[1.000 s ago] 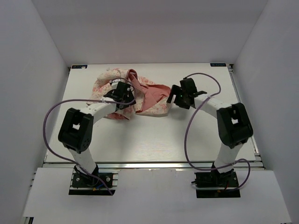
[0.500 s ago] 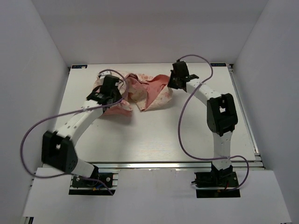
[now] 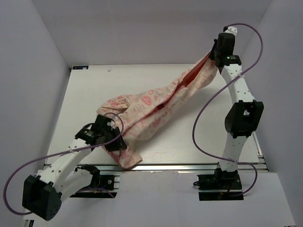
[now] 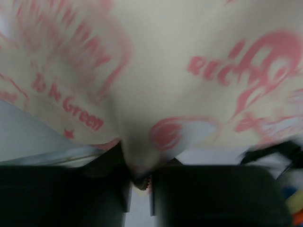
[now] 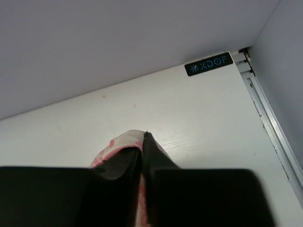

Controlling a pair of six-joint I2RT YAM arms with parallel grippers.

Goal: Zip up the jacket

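Note:
The jacket (image 3: 156, 106), cream with pink print, is stretched in a long diagonal band from the near left of the table up to the far right. My left gripper (image 3: 112, 138) is low near the front edge, partly open around one end of the fabric. In the left wrist view the printed cloth (image 4: 156, 71) fills the frame and a fold of it is between the jaws of that gripper (image 4: 139, 189). My right gripper (image 3: 215, 53) is raised at the back right, shut on the other end. In the right wrist view this gripper (image 5: 143, 146) pinches a cream and pink edge of the jacket (image 5: 118, 144).
The white table (image 3: 189, 137) is boxed in by white walls at the back and both sides. A metal rail (image 5: 267, 127) runs along its right edge, with a dark label (image 5: 209, 63) at the far corner. Purple cables (image 3: 201, 123) loop beside each arm.
Both grippers closed on the crumpled jacket and pulled apart. The left arm drew back to the near left; the right arm rose to the far right, stretching the jacket out.

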